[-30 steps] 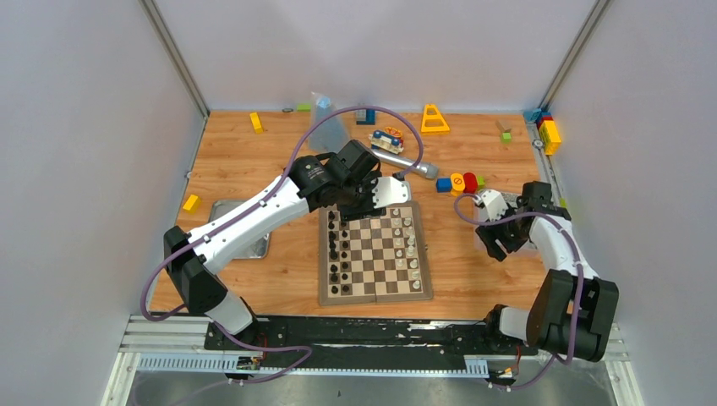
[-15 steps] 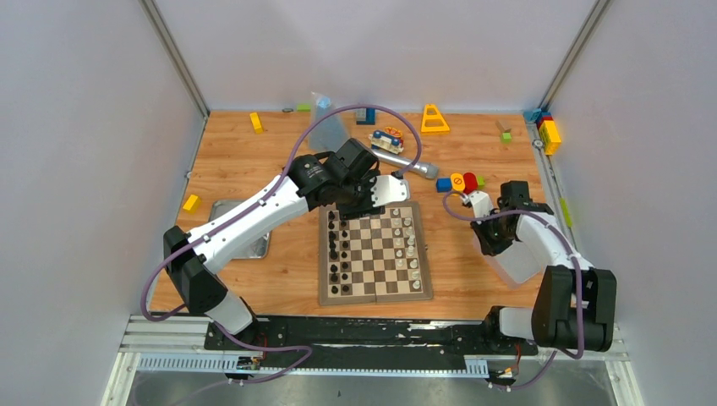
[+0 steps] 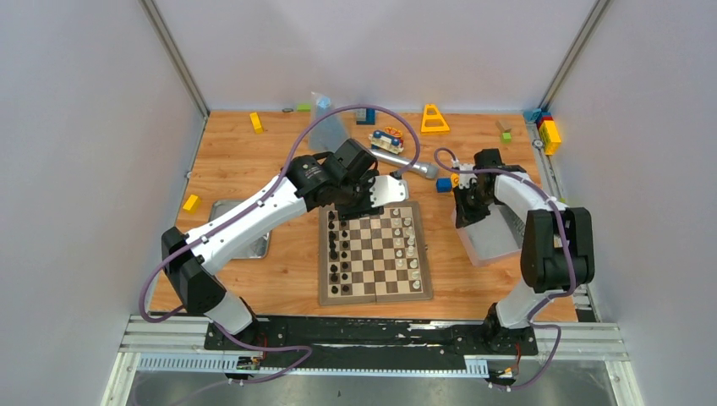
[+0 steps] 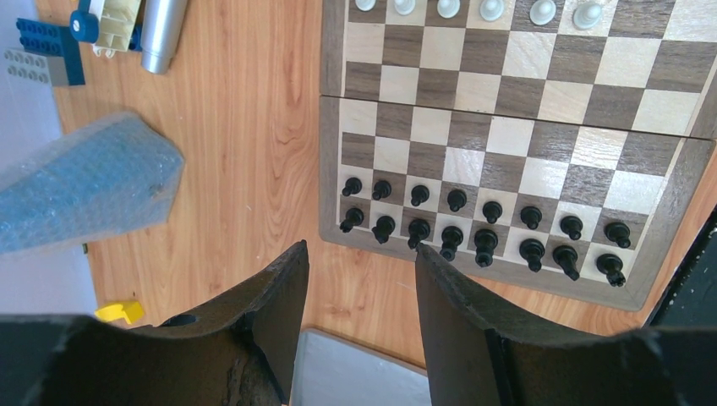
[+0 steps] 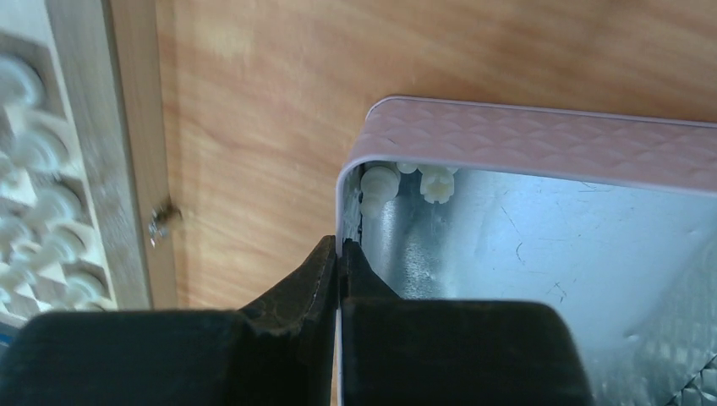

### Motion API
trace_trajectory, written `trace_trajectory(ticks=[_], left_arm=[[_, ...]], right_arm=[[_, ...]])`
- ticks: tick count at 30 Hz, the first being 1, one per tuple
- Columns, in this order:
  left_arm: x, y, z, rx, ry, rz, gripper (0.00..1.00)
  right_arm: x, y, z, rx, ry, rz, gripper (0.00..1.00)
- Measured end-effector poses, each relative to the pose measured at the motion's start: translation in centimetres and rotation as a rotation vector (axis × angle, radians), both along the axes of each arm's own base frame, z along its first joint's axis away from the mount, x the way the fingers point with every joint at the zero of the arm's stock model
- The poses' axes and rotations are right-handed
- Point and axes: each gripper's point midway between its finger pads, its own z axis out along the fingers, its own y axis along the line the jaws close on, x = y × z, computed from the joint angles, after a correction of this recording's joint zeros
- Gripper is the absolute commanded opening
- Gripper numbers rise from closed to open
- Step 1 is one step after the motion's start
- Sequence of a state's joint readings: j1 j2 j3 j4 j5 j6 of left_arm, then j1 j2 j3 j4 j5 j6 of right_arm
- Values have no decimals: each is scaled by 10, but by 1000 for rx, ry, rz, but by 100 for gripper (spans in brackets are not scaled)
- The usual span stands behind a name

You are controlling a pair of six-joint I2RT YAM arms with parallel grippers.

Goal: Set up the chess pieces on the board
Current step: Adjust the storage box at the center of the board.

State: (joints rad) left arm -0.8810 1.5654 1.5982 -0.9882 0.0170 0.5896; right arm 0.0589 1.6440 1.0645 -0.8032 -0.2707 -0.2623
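**Top view.** We see a square wooden chessboard [image 3: 376, 296] with dark brown and cream squares, lying near the middle of the orange-brown wooden table [image 3: 254, 161]. Small black chess pieces [image 4: 486, 241] fill two rows along its left side. Small white chess pieces [image 3: 409, 241] stand along its right side, too small for us to count. Right of the board and apart from it lies a shiny square metal tin [image 5: 541, 139] with a pink quilted outer wall. A flat metal lid [image 3: 241, 228] lies to the board's left.

**Right wrist view.** The right tool [image 5: 339, 247] is pressed together on the tin's thin wall just beside a rounded corner, one finger inside and one outside. We find three loose white pieces [image 5: 378, 184] in that corner, on the tin's floor against the wall.

**Left wrist view.** The left tool [image 4: 362, 258] hangs above the table just off the board's black-piece edge. Its fingers are spread with nothing between them. A blue bubble-wrap pouch [image 4: 84, 182] lies on the table, apart from the board.
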Motion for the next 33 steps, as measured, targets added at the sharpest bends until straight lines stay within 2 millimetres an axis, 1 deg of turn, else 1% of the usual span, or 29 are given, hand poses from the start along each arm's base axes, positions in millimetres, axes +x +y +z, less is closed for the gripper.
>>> trace_trajectory(ticks=[2, 4, 5, 6, 7, 9, 11, 13, 15, 16, 18, 19, 21, 23, 25, 28, 31, 33], left_arm=[[0, 0, -1, 3, 2, 0, 57], [-1, 1, -3, 5, 4, 0, 57], [-1, 1, -3, 5, 5, 1, 58], [0, 1, -3, 5, 4, 1, 58], [0, 1, -3, 5, 4, 1, 58], [1, 2, -2, 4, 3, 5, 58], [2, 3, -2, 4, 3, 7, 58], [3, 4, -2, 4, 3, 12, 58], [5, 5, -2, 3, 1, 16, 58], [5, 5, -2, 3, 0, 17, 58], [6, 6, -2, 3, 0, 20, 58], [7, 7, -2, 4, -1, 21, 58], [8, 7, -2, 5, -3, 20, 58], [9, 8, -2, 6, -5, 20, 58], [9, 8, -2, 8, -7, 18, 58], [10, 8, -2, 8, -9, 16, 58], [11, 7, -1, 3, -14, 15, 58], [12, 7, -1, 2, -16, 15, 58]], right_arm=[[13, 6, 1, 14, -15, -42, 6], [19, 11, 2, 28, -22, -72, 16], [22, 16, 3, 49, -24, -85, 24], [25, 21, 5, 71, -25, -97, 36], [26, 25, 7, 94, -24, -108, 42], [29, 31, 10, 128, -27, -123, 58], [31, 34, 13, 147, -36, -128, 65], [33, 33, 19, 152, -53, -131, 66], [36, 28, 29, 147, -94, -132, 67], [38, 22, 37, 138, -126, -134, 67], [44, 2, 54, 108, -205, -152, 68], [47, -9, 61, 88, -239, -166, 68], [53, -40, 72, 23, -311, -193, 69], [56, -68, 77, -51, -353, -204, 71], [58, -89, 76, -113, -377, -188, 72], [56, -106, 68, -184, -391, -102, 74], [57, -111, 59, -227, -398, 12, 75], [62, -113, 52, -242, -401, 82, 75]])
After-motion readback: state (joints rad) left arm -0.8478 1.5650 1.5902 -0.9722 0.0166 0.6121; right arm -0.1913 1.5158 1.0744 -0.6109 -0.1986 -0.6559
